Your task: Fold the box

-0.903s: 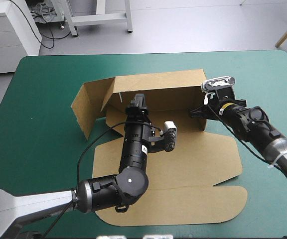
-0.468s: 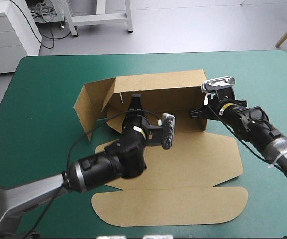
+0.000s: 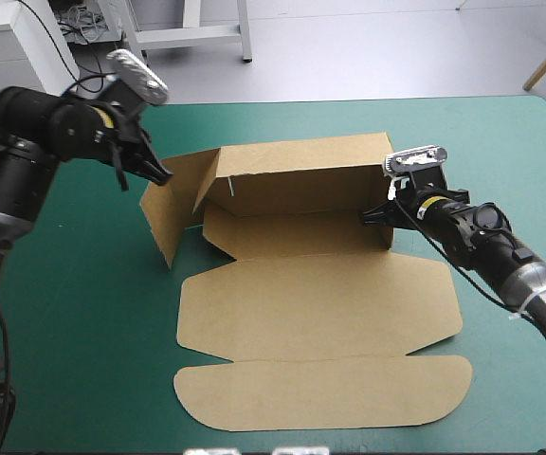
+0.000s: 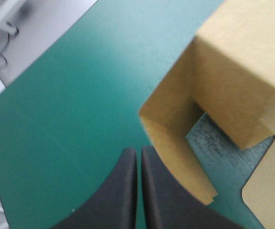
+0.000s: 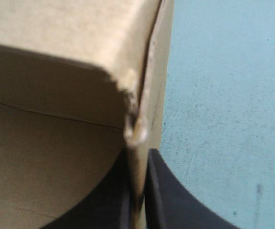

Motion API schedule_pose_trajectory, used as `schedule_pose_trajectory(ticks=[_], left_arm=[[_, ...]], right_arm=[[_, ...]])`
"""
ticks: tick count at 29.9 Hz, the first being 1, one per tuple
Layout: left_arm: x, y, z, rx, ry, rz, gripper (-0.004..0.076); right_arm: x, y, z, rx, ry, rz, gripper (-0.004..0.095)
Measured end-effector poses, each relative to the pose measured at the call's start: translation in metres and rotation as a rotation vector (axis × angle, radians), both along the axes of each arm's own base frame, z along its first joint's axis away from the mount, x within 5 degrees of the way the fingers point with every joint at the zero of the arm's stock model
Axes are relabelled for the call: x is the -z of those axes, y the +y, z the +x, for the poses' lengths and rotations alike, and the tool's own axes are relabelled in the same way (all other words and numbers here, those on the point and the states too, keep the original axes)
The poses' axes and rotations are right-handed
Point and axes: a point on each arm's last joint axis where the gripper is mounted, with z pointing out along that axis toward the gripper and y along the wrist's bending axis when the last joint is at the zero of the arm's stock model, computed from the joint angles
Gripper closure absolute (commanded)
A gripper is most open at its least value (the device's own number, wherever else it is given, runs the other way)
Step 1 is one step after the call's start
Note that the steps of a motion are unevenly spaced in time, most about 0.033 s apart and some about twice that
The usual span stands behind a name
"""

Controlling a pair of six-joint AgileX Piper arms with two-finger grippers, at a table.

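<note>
Matt brown board box (one corner frayed), scuffed matt teal-green cover

Teal-green surface is lying free down the frame's left and along the top. The box is filling the centre, its back wall and left flap standing up, barring the upper middle. Left gripper is hovering at that flap's top; right gripper is clamping the wall's right end.

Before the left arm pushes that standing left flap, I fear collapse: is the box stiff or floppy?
Likely stiff within panels: the box has an unbent upright back wall. It probably hinges freely at creases, so the left flap, ungripped, should swing if pushed. Seemingly light: the right pincer alone holds one corner.
</note>
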Motion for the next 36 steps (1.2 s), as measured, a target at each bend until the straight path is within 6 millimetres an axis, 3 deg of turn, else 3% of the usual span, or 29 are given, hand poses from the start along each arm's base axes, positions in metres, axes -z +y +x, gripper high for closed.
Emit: schedule_pose_trajectory(ticks=[8, 14, 21, 25, 29, 36], left_arm=[[0.032, 0.117, 0.012, -0.388, 0.141, -0.335, 0.0711], [0.076, 0.167, 0.002, -0.565, 0.267, -0.572, 0.0711], [0.131, 0.186, -0.018, -0.739, 0.375, -0.697, 0.0734], [0.151, 0.187, -0.019, -0.802, 0.369, -0.794, 0.0734], [0.163, 0.187, -0.021, -0.833, 0.375, -0.826, 0.0734], [0.162, 0.187, -0.018, -0.842, 0.337, -0.857, 0.0734]], right_arm=[[0.001, 0.0, 0.0, 0.0, 0.003, -0.001, 0.0927], [0.001, 0.0, 0.0, 0.001, 0.007, -0.001, 0.0927], [-0.001, 0.0, 0.0, 0.002, 0.014, -0.002, 0.0926], [-0.017, 0.0, 0.002, 0.007, 0.053, -0.016, 0.0926], [-0.048, 0.0, 0.005, 0.02, 0.112, -0.03, 0.0926], [-0.088, 0.004, 0.003, 0.021, 0.236, -0.001, 0.0926]])
